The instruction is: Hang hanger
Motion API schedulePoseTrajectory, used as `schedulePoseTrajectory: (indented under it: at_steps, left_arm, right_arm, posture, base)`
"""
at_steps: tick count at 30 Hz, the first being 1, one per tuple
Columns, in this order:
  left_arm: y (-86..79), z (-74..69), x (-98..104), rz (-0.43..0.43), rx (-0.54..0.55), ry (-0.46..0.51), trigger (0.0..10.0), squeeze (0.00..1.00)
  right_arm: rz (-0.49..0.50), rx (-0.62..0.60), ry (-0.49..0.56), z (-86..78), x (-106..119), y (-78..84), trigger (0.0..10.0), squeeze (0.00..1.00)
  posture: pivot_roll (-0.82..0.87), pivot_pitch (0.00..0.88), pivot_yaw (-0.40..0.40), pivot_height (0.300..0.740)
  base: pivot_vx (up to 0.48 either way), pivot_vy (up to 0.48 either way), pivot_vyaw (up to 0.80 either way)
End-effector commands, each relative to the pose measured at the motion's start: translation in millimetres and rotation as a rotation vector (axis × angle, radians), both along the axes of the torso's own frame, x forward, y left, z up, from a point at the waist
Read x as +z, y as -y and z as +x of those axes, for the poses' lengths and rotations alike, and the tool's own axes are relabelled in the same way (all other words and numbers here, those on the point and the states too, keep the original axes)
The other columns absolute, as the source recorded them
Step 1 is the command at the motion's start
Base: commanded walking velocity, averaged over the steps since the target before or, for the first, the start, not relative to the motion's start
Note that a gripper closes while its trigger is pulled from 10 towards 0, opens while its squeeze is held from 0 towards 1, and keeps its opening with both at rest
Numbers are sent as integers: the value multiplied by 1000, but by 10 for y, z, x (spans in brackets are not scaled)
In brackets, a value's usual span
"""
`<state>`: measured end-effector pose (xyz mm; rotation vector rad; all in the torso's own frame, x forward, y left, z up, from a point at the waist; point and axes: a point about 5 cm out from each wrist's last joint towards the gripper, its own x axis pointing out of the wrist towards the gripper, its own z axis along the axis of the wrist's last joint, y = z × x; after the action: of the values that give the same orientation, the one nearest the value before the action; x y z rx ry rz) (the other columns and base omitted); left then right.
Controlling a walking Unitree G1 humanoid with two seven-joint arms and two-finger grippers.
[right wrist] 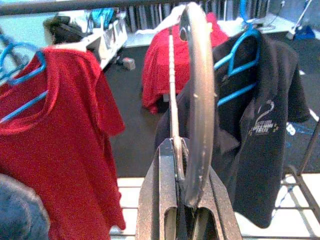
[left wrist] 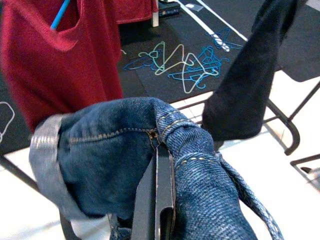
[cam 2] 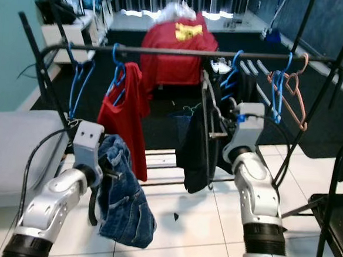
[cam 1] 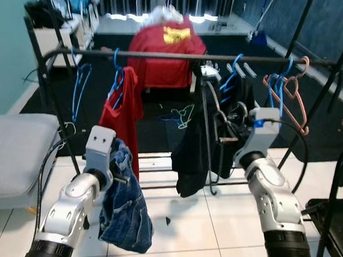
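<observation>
A black clothes rail (cam 1: 165,55) runs across in front of me at head height. My right gripper (cam 1: 225,139) is shut on a grey hanger (right wrist: 196,100), whose hook reaches up towards the rail beside a black garment (cam 1: 192,150). My left gripper (left wrist: 159,200) is lower on the left, shut on a bunch of blue denim (cam 1: 125,204) that hangs below it. On the rail hang a red shirt (cam 1: 123,107) on a blue hanger, an empty blue hanger (cam 1: 80,90), a black shirt (right wrist: 265,130) on a blue hanger, and pink and blue hangers (cam 1: 290,93).
A grey padded bench (cam 1: 11,152) stands at my left and a black chair (cam 1: 337,199) at my right. Loose hangers (left wrist: 185,62) lie on the dark mat behind the rack. A red-draped piece of furniture (cam 1: 168,46) stands farther back.
</observation>
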<state>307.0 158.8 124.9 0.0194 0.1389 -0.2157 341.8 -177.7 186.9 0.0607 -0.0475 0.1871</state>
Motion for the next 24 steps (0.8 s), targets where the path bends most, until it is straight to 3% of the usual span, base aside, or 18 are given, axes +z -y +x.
schedulePoseTrajectory:
  at_steps: [1, 6, 11, 19, 24]
  left_arm:
    - [3, 6, 57, 5, -11, 25, 10000, 0]
    - [17, -6, 51, 5, -21, 20, 10000, 0]
    - [53, 14, 92, 18, -63, 25, 10000, 0]
    - [114, -20, 95, 24, -94, 20, 10000, 0]
    - [121, -41, 61, 48, -104, 0, 10000, 0]
  right_arm:
    - [5, 18, 18, 10, 78, -14, 10000, 0]
    - [52, 32, 8, -17, 89, -88, 10000, 0]
    - [19, 23, -6, 2, 70, -74, 10000, 0]
    - [14, 70, -77, 189, 122, -119, 10000, 0]
    - [9, 75, -69, 291, 209, -98, 10000, 0]
  posture:
    - [7, 8, 28, 740]
    - [7, 8, 31, 740]
    - [1, 12, 51, 740]
    - [3, 22, 40, 740]
    - [3, 26, 46, 740]
  base:
    - [394, 0, 0]
    - [397, 0, 159]
    - [395, 0, 0]
    - [374, 0, 0]
    - [213, 0, 0]
